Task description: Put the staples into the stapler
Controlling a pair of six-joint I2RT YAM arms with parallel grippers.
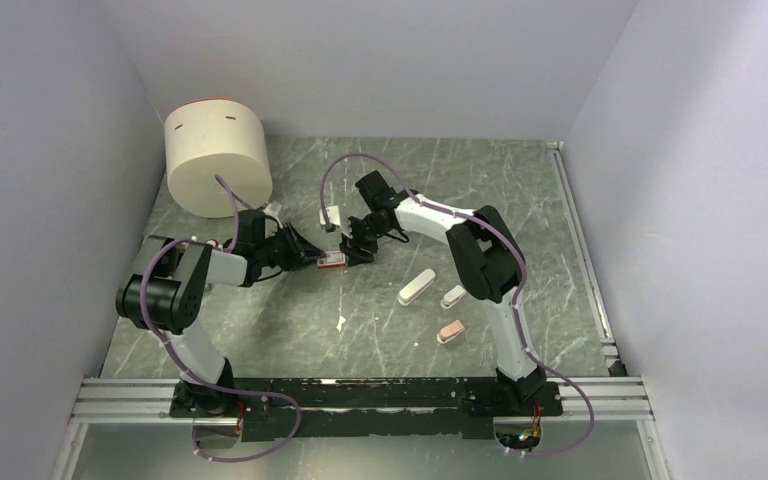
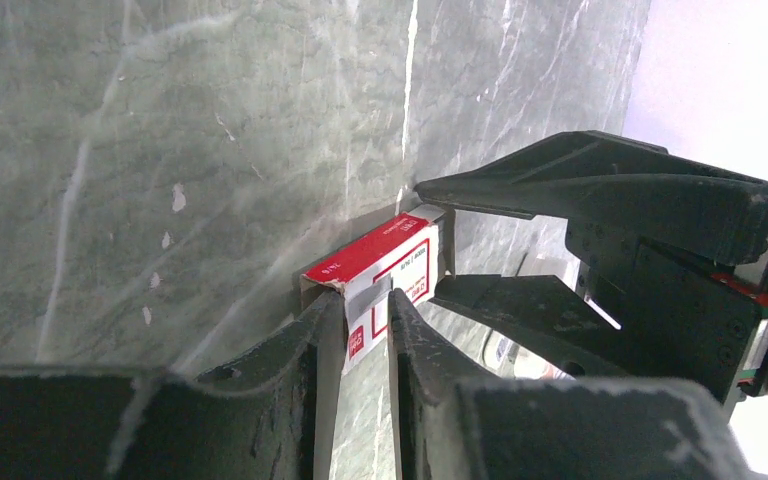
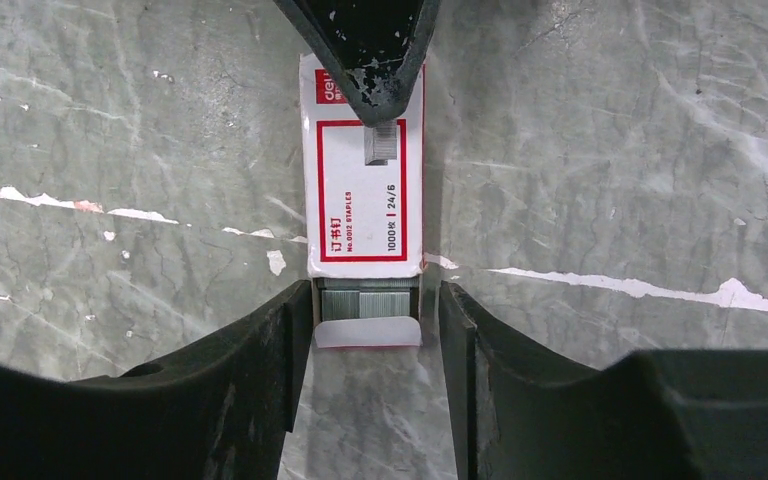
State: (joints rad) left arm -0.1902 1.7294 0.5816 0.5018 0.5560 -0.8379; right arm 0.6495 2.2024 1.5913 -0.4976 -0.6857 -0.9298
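The red-and-white box of staples (image 3: 364, 205) lies on the table between both grippers. Its near end is open, flap down, and the grey staples (image 3: 365, 303) show inside. My right gripper (image 3: 376, 295) straddles that open end, open: the left finger is against the box's side and the right finger stands a little off it. My left gripper (image 2: 365, 302) holds a small grey strip of staples over the box's (image 2: 392, 258) far end. The slim white stapler (image 1: 416, 287) lies on the table to the right, away from both grippers (image 1: 310, 258) (image 1: 357, 250).
A short white stubby piece (image 1: 453, 296) and a pink stubby piece (image 1: 451, 331) lie near the stapler. A large cream cylinder (image 1: 217, 158) stands at the back left. Grey walls close in the marbled table (image 1: 520, 200) on three sides.
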